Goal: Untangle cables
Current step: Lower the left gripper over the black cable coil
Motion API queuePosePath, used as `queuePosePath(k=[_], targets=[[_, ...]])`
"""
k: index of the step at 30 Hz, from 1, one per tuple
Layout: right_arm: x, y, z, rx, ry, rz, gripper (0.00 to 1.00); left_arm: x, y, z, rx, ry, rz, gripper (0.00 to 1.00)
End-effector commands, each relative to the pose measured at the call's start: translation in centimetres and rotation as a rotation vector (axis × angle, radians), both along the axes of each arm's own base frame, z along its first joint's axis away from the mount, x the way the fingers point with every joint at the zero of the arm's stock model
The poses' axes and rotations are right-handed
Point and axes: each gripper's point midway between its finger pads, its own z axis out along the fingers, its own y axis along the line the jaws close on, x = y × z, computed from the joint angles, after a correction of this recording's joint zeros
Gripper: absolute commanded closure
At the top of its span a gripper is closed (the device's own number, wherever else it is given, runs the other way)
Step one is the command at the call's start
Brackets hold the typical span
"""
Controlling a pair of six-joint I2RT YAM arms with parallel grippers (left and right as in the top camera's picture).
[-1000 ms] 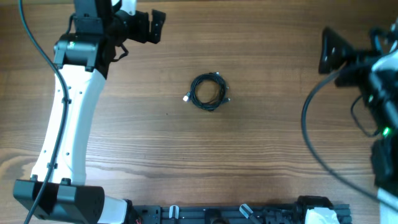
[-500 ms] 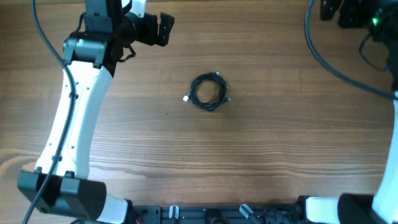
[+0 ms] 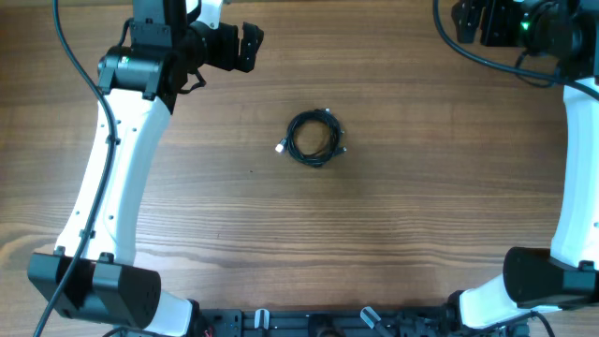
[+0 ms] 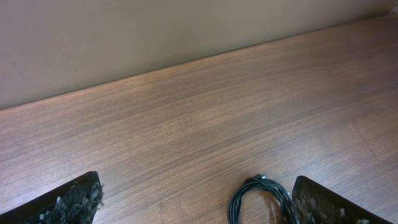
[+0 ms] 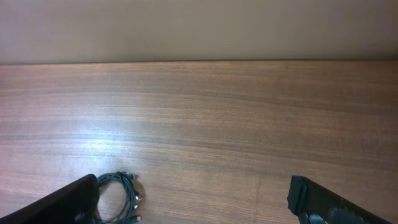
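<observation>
We see the right gripper (image 3: 466, 21) newly swung to the far right corner of the surface (image 3: 393, 243), and the left gripper (image 3: 247, 45) nudged along the far edge. Both are spread wide, holding nothing. The cables (image 3: 314, 139) lie unmoved in one coil near the middle, so untangling has not begun. Brown wood grain — a plain wall (image 4: 155, 37) beyond.

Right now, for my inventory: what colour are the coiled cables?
Black cables, one white tip; clearest overhead.

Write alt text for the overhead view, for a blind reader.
A coiled bundle of thin black cables lies in the middle of a wooden table. The left gripper and right gripper, both open, hover near the far edge.
</observation>
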Motion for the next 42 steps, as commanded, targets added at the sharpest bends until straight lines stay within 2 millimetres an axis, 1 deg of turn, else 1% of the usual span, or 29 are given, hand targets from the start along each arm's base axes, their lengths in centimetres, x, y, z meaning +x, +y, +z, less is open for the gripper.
queuePosePath(k=[1,6,8,10,13,17,22,24,25,26,28,30,32,38,41,42], targets=[[-0.1,-0.3,0.3,0.002,0.000,-0.013,0.00,-0.1,-0.7,-0.9,-0.021,0.031,-0.020,0.00],[-0.4,-0.2,0.1,0.018,0.015,-0.016,0.00,-0.2,-0.9,-0.9,-0.031,0.034,-0.033,0.00],[-0.3,0.6,0.4,0.041,0.000,0.025,0.00,-0.1,-0.8,-0.8,-0.028,0.030,-0.033,0.00],[-0.1,1.2,0.8,0.024,-0.027,0.091,0.00,0.0,-0.7,-0.7,-0.027,0.022,-0.033,0.00],[0.8,1.1,1.7,0.009,-0.083,0.096,0.00,0.5,-0.8,-0.1,-0.031,-0.010,-0.035,0.00],[3.1,1.0,5.1,0.046,-0.239,0.057,0.00,1.6,-1.0,1.6,-0.041,-0.098,-0.037,0.00],[5.4,0.7,10.3,0.046,-0.472,0.044,0.00,3.4,-1.2,4.9,-0.062,-0.253,-0.037,0.00],[6.1,-0.3,11.6,0.013,-0.534,-0.008,0.00,3.6,-1.2,5.2,-0.062,-0.268,-0.034,0.00],[6.2,-1.0,11.9,-0.005,-0.548,-0.041,0.00,3.7,-1.0,5.0,-0.055,-0.263,-0.024,0.00],[6.3,-1.9,12.0,-0.048,-0.552,-0.084,0.00,3.8,-0.7,4.9,-0.042,-0.266,-0.002,0.00],[6.1,-2.8,10.6,-0.165,-0.505,-0.078,0.00,3.9,0.4,4.2,0.005,-0.243,0.049,0.00],[5.8,-3.2,9.5,-0.179,-0.466,-0.089,0.00,3.5,0.7,3.5,0.055,-0.239,0.035,0.00],[5.6,-3.2,8.5,-0.174,-0.442,-0.090,0.00,2.6,1.0,2.8,0.071,-0.231,0.028,0.00],[4.6,-2.4,6.7,-0.157,-0.418,-0.090,0.00,-0.7,1.7,0.9,0.071,-0.234,0.033,0.00],[3.6,-1.8,6.3,-0.157,-0.424,-0.080,0.00,-2.0,2.4,0.5,0.067,-0.259,0.045,0.00],[2.9,-1.7,6.5,-0.167,-0.437,-0.081,0.00,-2.4,2.6,0.3,0.066,-0.266,0.048,0.00]])
